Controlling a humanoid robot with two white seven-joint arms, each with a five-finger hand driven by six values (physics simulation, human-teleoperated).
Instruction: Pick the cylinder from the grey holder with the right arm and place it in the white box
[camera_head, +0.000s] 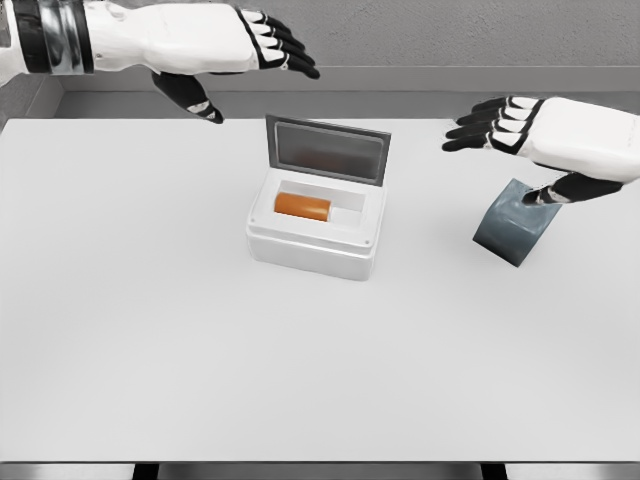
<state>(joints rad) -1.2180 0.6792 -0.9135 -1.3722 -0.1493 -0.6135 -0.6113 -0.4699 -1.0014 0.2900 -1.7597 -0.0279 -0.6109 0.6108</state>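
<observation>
The orange cylinder (302, 207) lies inside the open white plastic box (318, 240) on the pale surface (150, 320). The right robot hand (500, 125), fingers spread and empty, hovers above the grey holder (512, 235); a careless retreat could topple it.

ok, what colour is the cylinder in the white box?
Orange; the cylinder lies inside the white box, clearest in the head view.

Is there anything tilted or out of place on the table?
No: the grey holder is turned at an angle under the right hand, but sits flat on the table. The orange cylinder lies inside the white box.
</observation>
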